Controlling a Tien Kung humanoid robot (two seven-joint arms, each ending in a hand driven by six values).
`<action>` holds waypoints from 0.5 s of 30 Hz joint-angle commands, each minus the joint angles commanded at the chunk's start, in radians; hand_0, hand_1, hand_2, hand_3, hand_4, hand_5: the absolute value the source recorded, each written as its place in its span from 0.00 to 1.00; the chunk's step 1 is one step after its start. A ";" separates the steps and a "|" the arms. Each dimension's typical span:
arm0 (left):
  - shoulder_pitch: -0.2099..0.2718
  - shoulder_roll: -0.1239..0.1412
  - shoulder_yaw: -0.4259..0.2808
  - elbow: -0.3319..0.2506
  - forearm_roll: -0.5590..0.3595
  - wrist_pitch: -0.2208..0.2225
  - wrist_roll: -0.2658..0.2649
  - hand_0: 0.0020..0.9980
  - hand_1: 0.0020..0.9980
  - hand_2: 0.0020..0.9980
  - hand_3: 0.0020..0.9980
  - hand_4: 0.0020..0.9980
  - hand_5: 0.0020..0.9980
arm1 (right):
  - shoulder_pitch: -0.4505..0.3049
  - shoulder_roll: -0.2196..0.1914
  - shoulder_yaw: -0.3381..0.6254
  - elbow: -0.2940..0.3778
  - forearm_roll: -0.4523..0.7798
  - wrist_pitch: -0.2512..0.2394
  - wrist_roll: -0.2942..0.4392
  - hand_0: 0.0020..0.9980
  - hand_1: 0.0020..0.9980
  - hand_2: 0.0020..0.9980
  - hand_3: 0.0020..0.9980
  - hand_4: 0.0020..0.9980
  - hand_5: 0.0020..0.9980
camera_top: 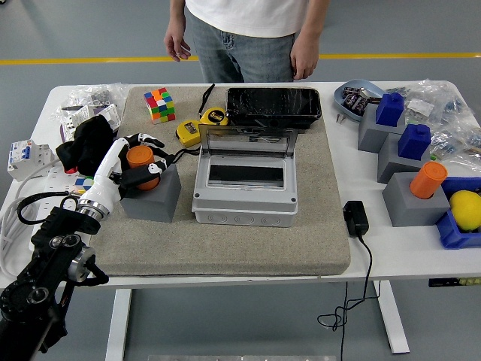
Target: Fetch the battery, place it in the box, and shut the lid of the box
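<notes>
Battery [140, 157] is our name for the orange cylinder standing upright in the top of a grey block [152, 198] on the left of the beige mat [225, 241]. Our left hand [134, 162] is wrapped round it, fingers [149, 141] curled over the far side and the thumb pressed against the near side, so we count it as clamped on the battery, which sits in its socket and is not yet lifted.

To do this step well, we judge that we should keep the grip firm and even and pull straight up along the cylinder's axis, since a sideways tug could drag or tip the block. Once clear, we carry it right to the grey box [244, 194], just beside the block, and lower it through the dark opening in the face. The clear lid [248, 140] stands raised at the back, so we should come in from the front or above and not knock it shut early.

Our right hand is not in view. A person [240, 34] stands at the far side, hands hanging free of the table [391, 252].

Behind the block lie a yellow tape measure [190, 131] and a colour cube [159, 104]. Apart from a 5 on the tape measure, we see no brand, label or writing clear enough to read.
</notes>
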 joint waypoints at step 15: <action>-0.004 0.000 0.017 0.006 0.001 0.037 -0.010 0.13 0.21 0.19 0.17 0.87 0.00 | 0.002 0.001 0.009 0.000 -0.005 0.000 0.000 0.95 0.90 0.82 0.84 1.00 1.00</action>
